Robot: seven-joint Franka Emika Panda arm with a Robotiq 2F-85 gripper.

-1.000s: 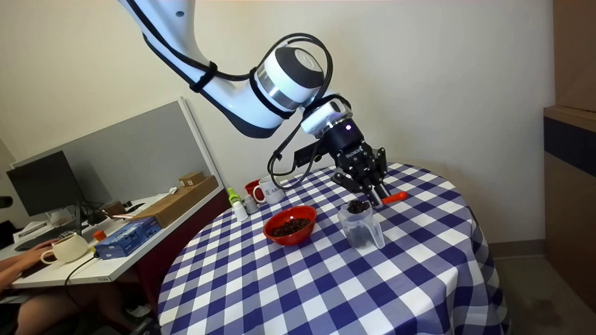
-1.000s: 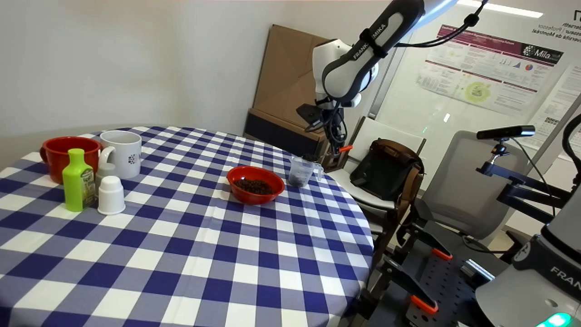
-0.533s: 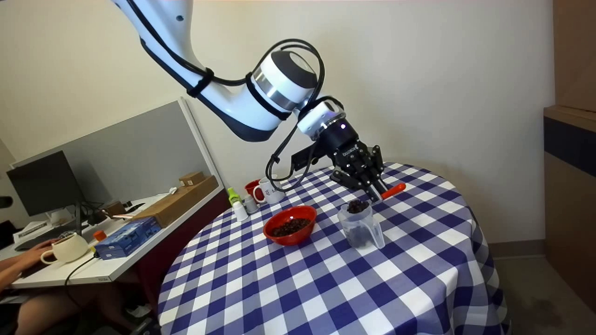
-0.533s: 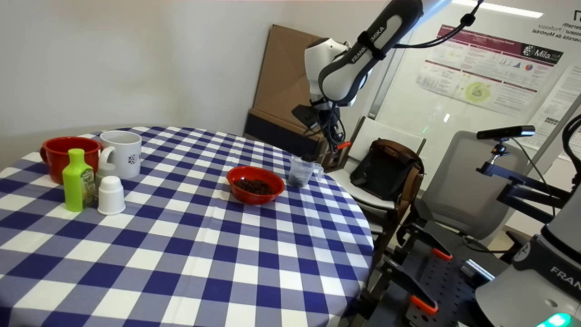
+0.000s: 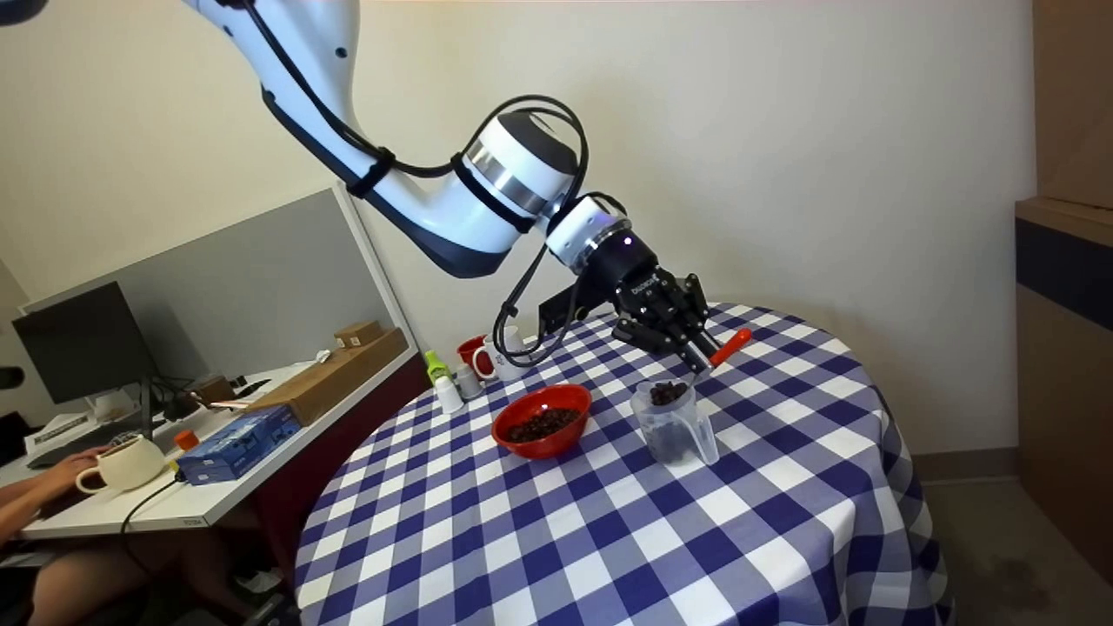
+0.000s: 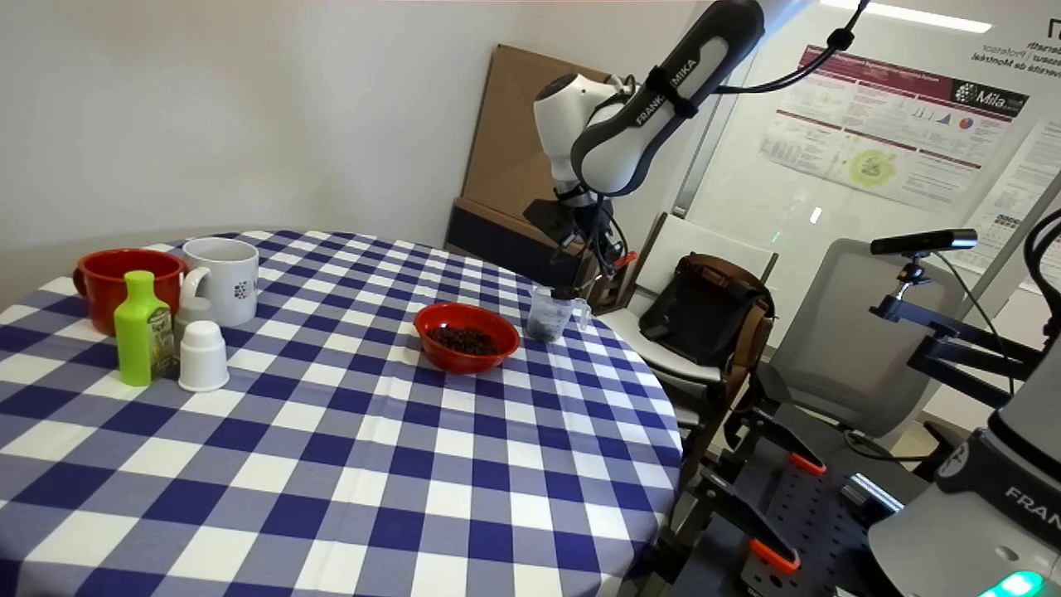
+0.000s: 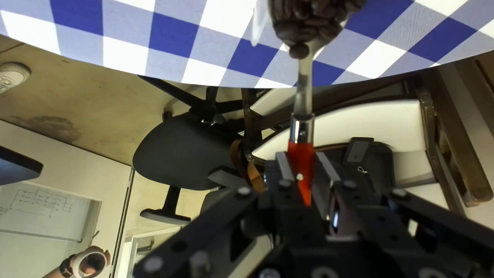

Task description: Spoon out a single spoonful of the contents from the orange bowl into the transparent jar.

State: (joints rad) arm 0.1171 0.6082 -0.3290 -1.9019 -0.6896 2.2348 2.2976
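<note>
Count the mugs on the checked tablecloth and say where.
2. In an exterior view, the red mug stands behind the green bottle, which partly hides it; the white mug stands beside the red one.

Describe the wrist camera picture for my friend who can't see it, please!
A robot's end effector grips a spoon by its red handle, the spoon piled with brown, bean-like bits. Behind it are a blue-and-white checked tablecloth and, upside down in the picture, a dark chair.

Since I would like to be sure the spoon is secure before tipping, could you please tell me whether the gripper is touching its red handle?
Touching: the wrist view shows the red handle pinched in the gripper, a grey pad against each side.
</note>
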